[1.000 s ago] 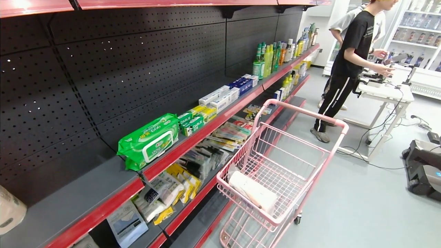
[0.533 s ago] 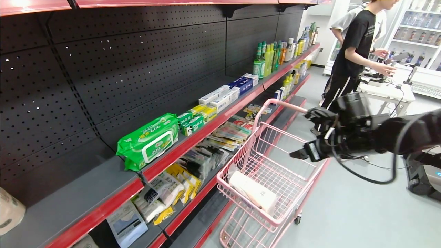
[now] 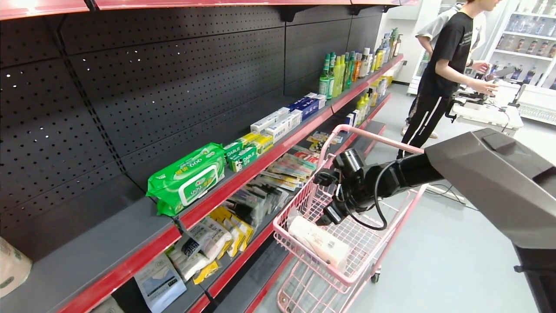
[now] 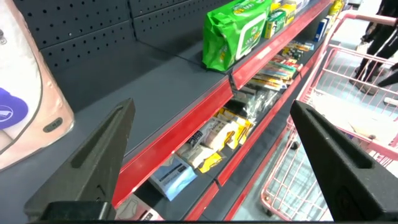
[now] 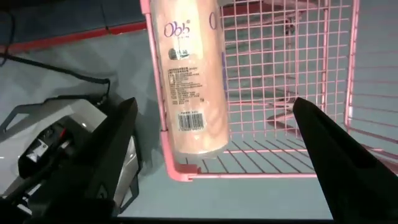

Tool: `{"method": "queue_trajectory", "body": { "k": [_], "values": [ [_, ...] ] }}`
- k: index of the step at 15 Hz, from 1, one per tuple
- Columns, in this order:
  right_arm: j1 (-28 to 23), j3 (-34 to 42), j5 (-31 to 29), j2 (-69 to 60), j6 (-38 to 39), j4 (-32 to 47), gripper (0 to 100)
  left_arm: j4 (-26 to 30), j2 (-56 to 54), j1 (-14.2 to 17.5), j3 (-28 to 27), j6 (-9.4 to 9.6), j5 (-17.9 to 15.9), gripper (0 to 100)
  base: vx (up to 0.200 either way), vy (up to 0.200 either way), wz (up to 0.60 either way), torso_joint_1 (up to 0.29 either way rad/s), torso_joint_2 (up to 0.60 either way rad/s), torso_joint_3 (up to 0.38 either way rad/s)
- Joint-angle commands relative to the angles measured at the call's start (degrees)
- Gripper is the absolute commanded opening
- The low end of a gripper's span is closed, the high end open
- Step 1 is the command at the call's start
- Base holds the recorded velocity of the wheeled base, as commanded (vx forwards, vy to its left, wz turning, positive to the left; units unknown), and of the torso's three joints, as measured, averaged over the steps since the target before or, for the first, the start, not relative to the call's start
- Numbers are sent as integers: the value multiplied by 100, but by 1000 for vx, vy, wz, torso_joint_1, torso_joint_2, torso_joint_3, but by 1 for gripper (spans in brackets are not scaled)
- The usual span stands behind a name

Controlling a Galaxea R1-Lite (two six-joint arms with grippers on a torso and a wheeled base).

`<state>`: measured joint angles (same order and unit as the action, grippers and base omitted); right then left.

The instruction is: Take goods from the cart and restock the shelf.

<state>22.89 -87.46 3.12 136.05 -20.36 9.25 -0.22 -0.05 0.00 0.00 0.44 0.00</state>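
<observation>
A pale paper roll pack [image 3: 319, 243] lies in the near corner of the pink cart [image 3: 347, 278]. My right gripper [image 3: 325, 216] hangs open just above the roll's far end, inside the basket. The right wrist view looks down on the roll [image 5: 186, 81], lying against the cart wall [image 5: 249, 173], with the open right gripper [image 5: 227, 155] spread wide above it. My left gripper [image 4: 211, 168] is open over the grey, red-edged shelf [image 4: 155, 81], with nothing in it. A white roll pack [image 4: 25, 93] stands on that shelf beside it.
A green wipes pack [image 3: 186, 176] and toothpaste boxes [image 3: 249, 152] sit on the middle shelf, with bottles [image 3: 339, 74] farther along. The lower shelf [image 3: 208, 243] holds small packets. Bare grey shelf [image 3: 108, 248] lies between the white pack [image 3: 13, 265] and the wipes. A white table [image 3: 486, 117] stands behind the cart.
My right arm has swung in from the right and come down into the cart, over the paper roll. The roll, cart and shelf goods have not moved.
</observation>
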Motion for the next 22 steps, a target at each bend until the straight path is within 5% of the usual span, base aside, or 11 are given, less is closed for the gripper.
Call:
{"method": "queue_trajectory", "body": {
  "k": [1, 22],
  "values": [
    [22, -158, 4, 352, -12, -2, 100, -4, 5, 0, 0, 0, 0, 100, 0, 0, 0, 0, 0, 0],
    [154, -826, 286, 1047, -425, 15, 100, -4, 5, 0, 0, 9, 0, 100, 0, 0, 0, -88, 202, 111]
  ]
}}
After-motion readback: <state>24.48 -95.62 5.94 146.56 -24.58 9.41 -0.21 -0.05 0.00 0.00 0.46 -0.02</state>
